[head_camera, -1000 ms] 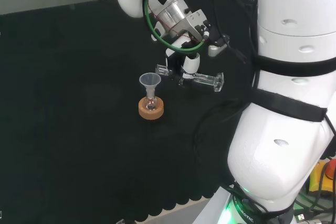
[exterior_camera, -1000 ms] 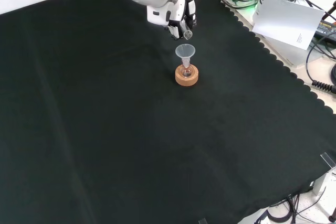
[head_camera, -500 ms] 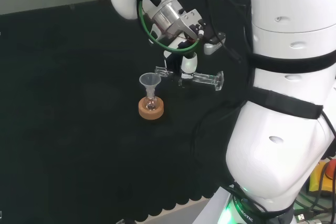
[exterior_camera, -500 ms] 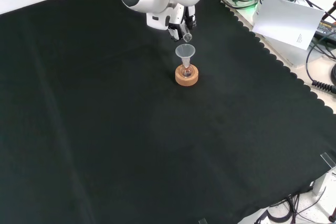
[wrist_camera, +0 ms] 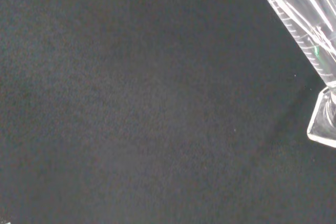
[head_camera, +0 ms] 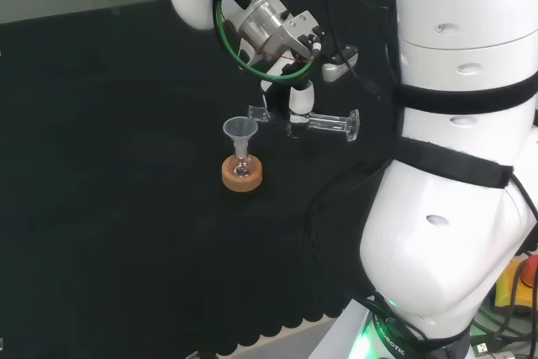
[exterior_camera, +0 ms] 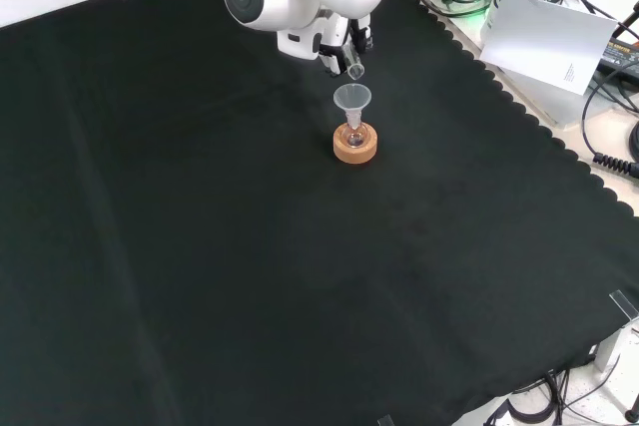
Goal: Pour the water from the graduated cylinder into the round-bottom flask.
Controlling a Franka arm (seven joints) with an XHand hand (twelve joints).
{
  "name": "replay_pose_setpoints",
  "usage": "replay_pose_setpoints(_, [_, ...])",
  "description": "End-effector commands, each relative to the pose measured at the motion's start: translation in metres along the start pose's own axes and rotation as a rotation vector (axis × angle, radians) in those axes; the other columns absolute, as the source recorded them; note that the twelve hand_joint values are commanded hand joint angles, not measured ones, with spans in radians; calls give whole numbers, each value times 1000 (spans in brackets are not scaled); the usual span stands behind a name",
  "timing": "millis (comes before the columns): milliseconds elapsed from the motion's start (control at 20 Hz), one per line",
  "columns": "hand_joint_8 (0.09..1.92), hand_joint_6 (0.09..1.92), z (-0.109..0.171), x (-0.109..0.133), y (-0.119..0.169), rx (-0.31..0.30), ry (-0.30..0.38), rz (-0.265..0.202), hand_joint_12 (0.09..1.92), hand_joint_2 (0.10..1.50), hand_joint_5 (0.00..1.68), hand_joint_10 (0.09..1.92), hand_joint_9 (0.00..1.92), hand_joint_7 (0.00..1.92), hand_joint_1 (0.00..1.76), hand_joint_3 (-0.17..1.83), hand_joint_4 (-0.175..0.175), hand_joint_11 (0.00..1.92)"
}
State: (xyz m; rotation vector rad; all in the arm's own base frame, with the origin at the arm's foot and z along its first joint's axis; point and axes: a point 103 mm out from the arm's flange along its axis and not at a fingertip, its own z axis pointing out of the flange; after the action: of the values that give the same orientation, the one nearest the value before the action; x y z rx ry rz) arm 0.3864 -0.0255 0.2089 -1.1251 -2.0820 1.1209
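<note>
Your hand (head_camera: 300,100) has its fingers curled round the cylinder (head_camera: 324,124), gripping it near the middle and carrying it clear of the worktop (head_camera: 126,208). In the head view the cylinder lies almost level, long axis running 3 to 9 o'clock, foot at 3, mouth at 9. The flask (head_camera: 242,166) sits in its cork ring (head_camera: 242,176) with a funnel (head_camera: 240,130) in its neck, at about 8 o'clock from the hand. The mouth is just beside the funnel's rim and a little higher. In the front view the mouth (exterior_camera: 355,70) sits at 12 o'clock above the funnel (exterior_camera: 351,99). The pour likely hinges on bringing that mouth over the funnel's bowl before you tip further.
</note>
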Motion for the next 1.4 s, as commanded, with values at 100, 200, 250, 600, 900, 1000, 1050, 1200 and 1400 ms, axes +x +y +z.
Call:
replay_pose_setpoints(100, [956, 976, -2, 1, -2, 41, -10, 15, 741, 1101, 997, 87, 1459, 1030, 1264, 0, -175, 1294])
replay_pose_setpoints(200, [956, 975, -4, 3, -3, 52, -18, 20, 741, 1101, 997, 87, 1459, 1031, 1264, 0, -175, 1294])
replay_pose_setpoints(250, [955, 975, -4, 4, -3, 55, -21, 21, 740, 1101, 997, 87, 1460, 1031, 1264, 0, -175, 1294])
replay_pose_setpoints(600, [953, 973, -9, 8, -3, 99, -35, 34, 738, 1100, 998, 87, 1464, 1033, 1264, -1, -175, 1295])
replay_pose_setpoints(900, [949, 969, -14, 11, -1, 136, -29, 47, 735, 1099, 1001, 87, 1469, 1036, 1265, -1, -175, 1295])
replay_pose_setpoints(1000, [948, 968, -17, 11, -2, 146, -22, 59, 735, 1099, 1002, 87, 1470, 1037, 1265, -1, -175, 1296])
replay_pose_setpoints(1050, [947, 968, -18, 11, -3, 149, -25, 64, 734, 1098, 1002, 87, 1470, 1037, 1265, -1, -175, 1296])
replay_pose_setpoints(1200, [945, 966, -22, 10, -5, 155, -23, 71, 733, 1098, 1003, 87, 1472, 1038, 1265, -1, -175, 1296])
replay_pose_setpoints(1400, [943, 963, -23, 12, -5, 185, -26, 81, 732, 1097, 1005, 87, 1474, 1040, 1266, -1, -175, 1297])
